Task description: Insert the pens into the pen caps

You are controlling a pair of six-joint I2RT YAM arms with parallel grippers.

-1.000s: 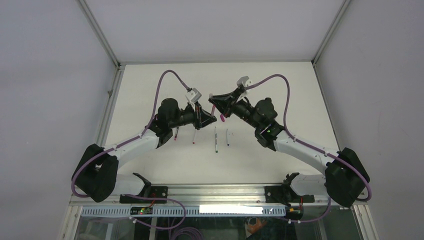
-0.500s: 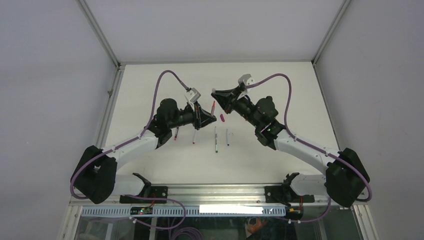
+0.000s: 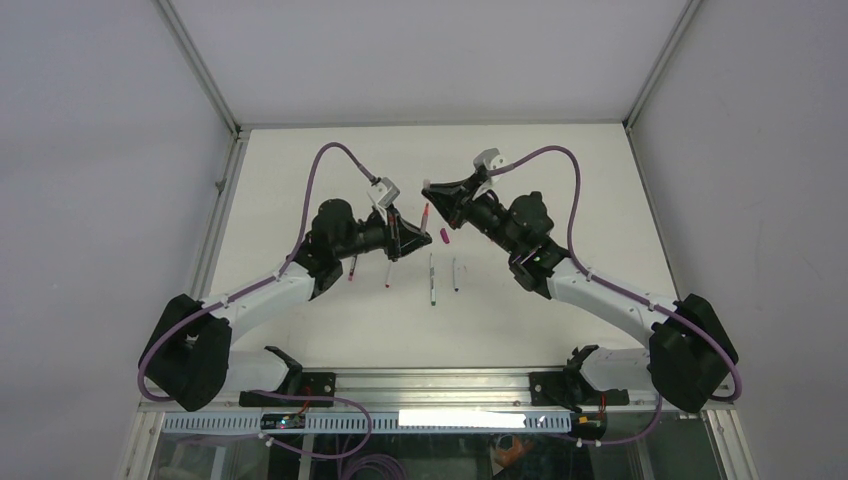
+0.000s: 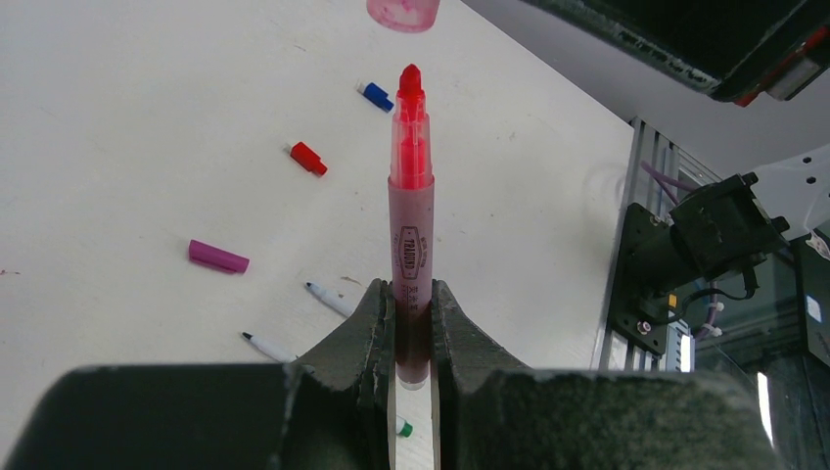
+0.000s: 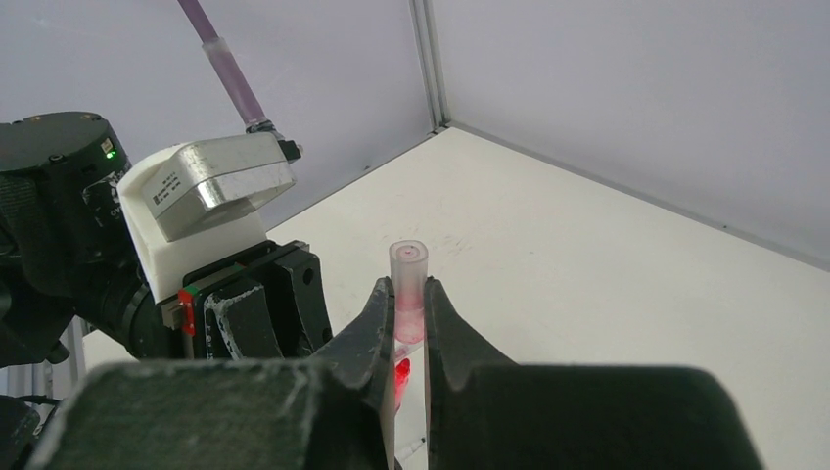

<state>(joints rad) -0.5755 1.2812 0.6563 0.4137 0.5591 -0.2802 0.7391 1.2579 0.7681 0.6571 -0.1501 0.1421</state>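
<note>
Over the grey-walled white bench point(image 3: 560, 180), a red pen point(image 4: 411, 196) is clamped by the left hand point(image 4: 412, 294), a pink cap point(image 5: 408, 259) by the right hand point(image 5: 409, 290).

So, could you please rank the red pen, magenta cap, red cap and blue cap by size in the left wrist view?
Red pen (nearest camera)
Magenta cap
Red cap and blue cap look alike

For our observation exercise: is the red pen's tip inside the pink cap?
Outside. The red pen, in the left gripper, shows its whole tip bare, a gap below the pink cap the right gripper holds.
</note>
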